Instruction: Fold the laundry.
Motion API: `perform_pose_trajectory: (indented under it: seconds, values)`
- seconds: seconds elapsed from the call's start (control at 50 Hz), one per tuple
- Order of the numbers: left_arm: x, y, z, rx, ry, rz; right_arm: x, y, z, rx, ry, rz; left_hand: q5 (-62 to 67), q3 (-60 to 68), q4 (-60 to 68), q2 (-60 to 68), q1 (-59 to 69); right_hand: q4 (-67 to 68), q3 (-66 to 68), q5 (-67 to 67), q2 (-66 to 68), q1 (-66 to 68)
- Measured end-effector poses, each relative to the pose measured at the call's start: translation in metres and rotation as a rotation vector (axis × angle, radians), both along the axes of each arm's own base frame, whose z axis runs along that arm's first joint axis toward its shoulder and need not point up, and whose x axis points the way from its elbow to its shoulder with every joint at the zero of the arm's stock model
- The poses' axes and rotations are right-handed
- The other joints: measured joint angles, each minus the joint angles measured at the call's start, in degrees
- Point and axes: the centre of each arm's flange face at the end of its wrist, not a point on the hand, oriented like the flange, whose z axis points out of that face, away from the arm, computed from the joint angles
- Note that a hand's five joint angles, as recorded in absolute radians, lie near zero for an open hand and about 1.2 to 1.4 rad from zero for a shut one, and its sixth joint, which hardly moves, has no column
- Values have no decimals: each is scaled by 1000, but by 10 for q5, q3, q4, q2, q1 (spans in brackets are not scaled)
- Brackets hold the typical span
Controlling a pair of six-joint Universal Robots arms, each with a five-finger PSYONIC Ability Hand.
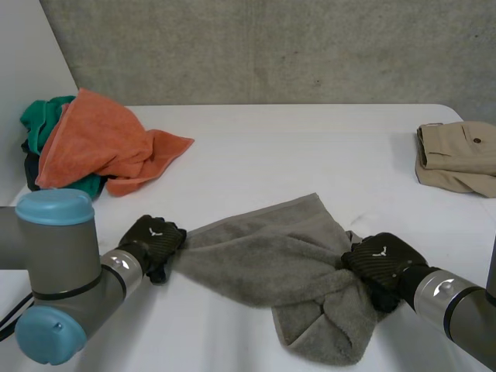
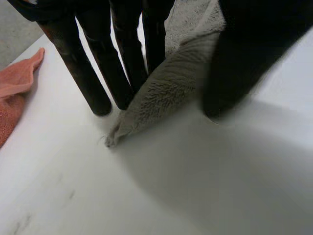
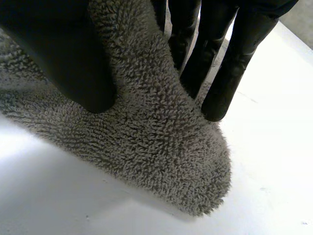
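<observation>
Grey terry towel (image 1: 263, 263) at 6 o'clock on the white table (image 1: 310, 147), rumpled and twisted, strung between 2 hands. At its 9 o'clock corner, pinched by the left hand (image 1: 153, 242), with the corner tip poking out between straight fingers (image 2: 93, 73) and thumb, close above the tabletop. At its 3 o'clock side, bunched in the right hand (image 1: 380, 263), with a thick roll of pile clamped between thumb and fingers (image 3: 230, 68). Below that grip, toward 5 o'clock, a loose lobe slumped on the table.

Likely trouble, by judgement only:
- Slipping at the left corner, held by very little cloth, if pulled taut too hard.
- Folding crooked, since seemingly grabbed on the right by a gathered wad rather than a true corner. Cannot tell where in the bunch that corner hides.
- Dragging the loose lobe under the fold and trapping a crease.

Further out, an orange cloth (image 1: 101, 147) heaped over a green cloth (image 1: 43, 116) at 10 o'clock. At 2 o'clock, a folded khaki garment (image 1: 457, 155). Both well apart from the towel, so unlikely to snag unless swept wide.
</observation>
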Motion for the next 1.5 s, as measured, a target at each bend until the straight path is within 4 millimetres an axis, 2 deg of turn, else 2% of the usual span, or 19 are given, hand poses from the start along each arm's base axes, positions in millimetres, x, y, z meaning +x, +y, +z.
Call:
perform_pose_trajectory:
  seconds: [0.08,0.32,0.5,0.56,0.68,0.76,0.8,0.82,0.88,0.92,0.94,0.96,1.0,1.02,1.12,1.2,1.24,1.4,1.5]
  values:
    - [-1,-3,4,-32,7,12,-1,-1,4,-15,-4,-10,106,0,95,95,-1,0,0,0,0,0]
    - [-5,-4,72,-295,103,62,-3,-16,48,-191,-29,-46,110,0,100,100,-1,0,0,0,8,17]
    - [-14,6,103,-383,157,26,2,-44,106,-455,-67,-39,110,0,101,100,-1,0,0,0,8,31]
    - [-20,1,116,-429,184,18,8,-61,134,-617,-88,-29,110,0,101,100,-1,0,0,0,8,33]
    - [-33,-17,139,-511,254,20,24,-75,161,-858,-144,-4,110,0,101,103,-1,0,0,0,13,36]
    - [-38,-29,151,-548,299,38,41,-55,161,-896,-180,54,110,0,101,103,-1,0,0,0,13,36]
    - [-40,-37,160,-572,328,57,52,-28,150,-835,-185,116,110,0,101,103,-1,0,0,0,13,36]
    - [-40,-39,163,-580,336,63,52,-24,148,-823,-184,123,110,0,101,103,-1,0,0,0,13,36]
    - [-40,-45,170,-601,352,75,57,8,127,-677,-153,194,110,0,102,103,-1,0,4,7,13,36]
    - [-40,-49,177,-622,364,84,56,38,101,-481,-88,265,110,0,103,103,-1,-18,-18,3,-7,28]
    - [-40,-51,180,-631,367,86,54,48,92,-406,-60,289,110,0,103,103,-1,-113,-108,-86,-98,-67]
    - [-40,-52,181,-634,369,87,53,56,85,-344,-36,307,110,0,103,103,-1,-181,-177,-152,-169,-136]
    - [-41,-54,182,-640,370,87,53,59,82,-312,-24,316,110,0,103,103,-1,-181,-177,-152,-169,-136]
    - [-41,-54,182,-640,370,87,51,69,71,-197,23,344,110,0,103,103,-1,-361,-359,-327,-352,-268]
    - [-45,-56,165,-598,348,78,51,53,70,-189,32,319,110,0,103,102,-1,-369,-367,-333,-358,-268]
    - [-46,-55,136,-524,309,72,47,32,73,-236,24,263,-205,-144,-220,-225,-103,-386,-384,-349,-372,-282]
    - [-46,-55,117,-473,282,67,43,25,74,-241,26,237,-285,-207,-299,-296,-165,-473,-468,-431,-455,-356]
    - [-53,-54,61,-296,223,-15,35,16,78,-191,-9,170,-308,-222,-320,-312,-168,-541,-551,-501,-535,-428]
    - [-61,-55,45,-235,226,-81,29,5,84,-162,-63,95,-309,-222,-321,-313,-168,-541,-551,-501,-535,-428]
